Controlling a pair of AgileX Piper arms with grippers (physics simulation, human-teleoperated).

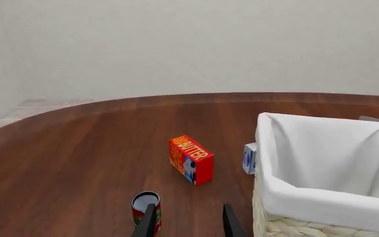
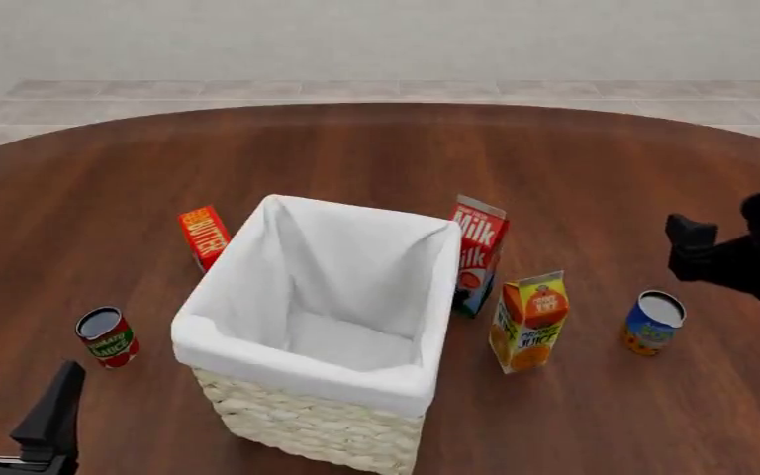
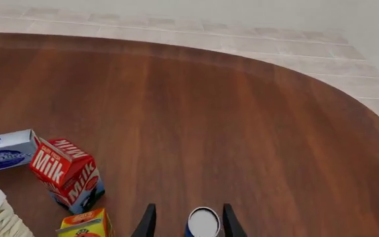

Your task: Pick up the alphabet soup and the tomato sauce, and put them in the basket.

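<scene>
two cans upright, alphabet soup [image 3: 203,222] away from right claw [image 3: 185,224] fingers, apart

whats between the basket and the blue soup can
In the front view, the milk carton and orange juice carton stand between the basket and the soup can.

pale woven basket [image 2: 304,421] lined white; red-and-green tomato sauce [image 2: 106,336]; blue-and-orange alphabet soup [image 2: 652,323]; red butter box [image 2: 203,236]; brown wood table [image 2: 353,158].

"BUTTER" on the red box [image 1: 191,159], "Milk" on the carton [image 3: 67,174]
</scene>
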